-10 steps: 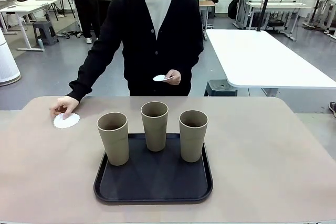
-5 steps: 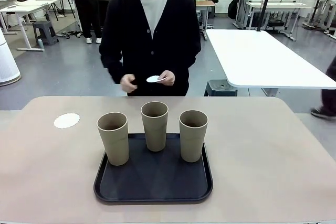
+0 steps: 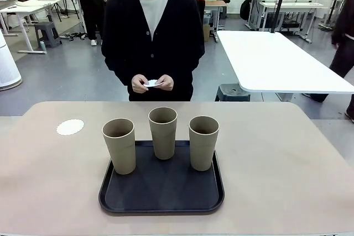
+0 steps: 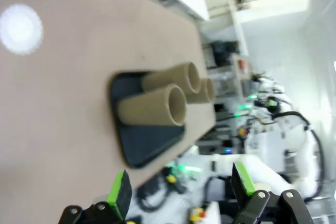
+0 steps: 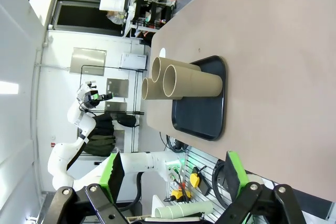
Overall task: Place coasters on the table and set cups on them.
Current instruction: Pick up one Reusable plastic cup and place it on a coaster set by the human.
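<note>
Front view: bright, even overhead room light; focus sharp throughout. Short soft shadows fall from cups (image 3: 164, 134) onto tray (image 3: 160, 192); faint sheen along tray's near rim. Light on table (image 3: 287, 181) uniform.

Left wrist view: soft and smeared all over. White coaster (image 4: 21, 21) blown out to glowing blob. Upper right washed out by strong light. Green pads of left gripper (image 4: 181, 184) fuzzy. Wide-angle bending at edges.

Right wrist view: crisper. White overexposed patches at left edge. Straight lines bow toward borders.
</note>
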`<action>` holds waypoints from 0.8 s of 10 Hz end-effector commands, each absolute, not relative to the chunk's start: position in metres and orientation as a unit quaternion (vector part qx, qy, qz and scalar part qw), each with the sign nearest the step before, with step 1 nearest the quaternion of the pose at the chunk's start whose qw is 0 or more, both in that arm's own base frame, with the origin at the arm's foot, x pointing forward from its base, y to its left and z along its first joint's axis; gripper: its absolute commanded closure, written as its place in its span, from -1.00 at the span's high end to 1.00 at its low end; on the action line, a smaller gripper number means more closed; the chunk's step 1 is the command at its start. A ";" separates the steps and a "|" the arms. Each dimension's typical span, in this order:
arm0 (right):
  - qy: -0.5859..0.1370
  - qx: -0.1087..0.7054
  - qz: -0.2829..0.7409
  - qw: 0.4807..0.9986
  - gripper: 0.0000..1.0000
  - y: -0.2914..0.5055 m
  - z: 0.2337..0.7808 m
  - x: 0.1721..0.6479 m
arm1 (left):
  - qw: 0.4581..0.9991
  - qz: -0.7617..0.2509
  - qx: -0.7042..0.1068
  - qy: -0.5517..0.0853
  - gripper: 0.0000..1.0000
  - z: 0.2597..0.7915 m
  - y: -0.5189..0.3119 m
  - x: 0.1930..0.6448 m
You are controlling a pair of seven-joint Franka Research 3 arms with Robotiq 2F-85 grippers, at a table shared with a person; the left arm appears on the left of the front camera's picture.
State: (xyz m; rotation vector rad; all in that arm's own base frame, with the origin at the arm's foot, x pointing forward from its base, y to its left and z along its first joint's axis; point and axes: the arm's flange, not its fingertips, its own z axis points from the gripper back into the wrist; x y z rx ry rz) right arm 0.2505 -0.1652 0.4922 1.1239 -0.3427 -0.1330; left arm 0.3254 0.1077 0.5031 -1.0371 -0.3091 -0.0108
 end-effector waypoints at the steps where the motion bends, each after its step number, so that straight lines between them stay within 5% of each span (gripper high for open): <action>1: -0.166 0.538 -0.060 0.824 1.00 -0.165 0.493 0.252 | 0.889 -0.139 -0.364 -0.242 1.00 0.544 0.081 0.352; 4: -0.166 0.538 -0.060 0.824 1.00 -0.165 0.493 0.252 | 0.883 -0.305 -0.128 -0.333 1.00 0.572 0.019 0.342; 8: -0.166 0.538 -0.060 0.824 1.00 -0.165 0.493 0.252 | 0.862 -0.410 0.039 -0.293 1.00 0.574 -0.050 0.329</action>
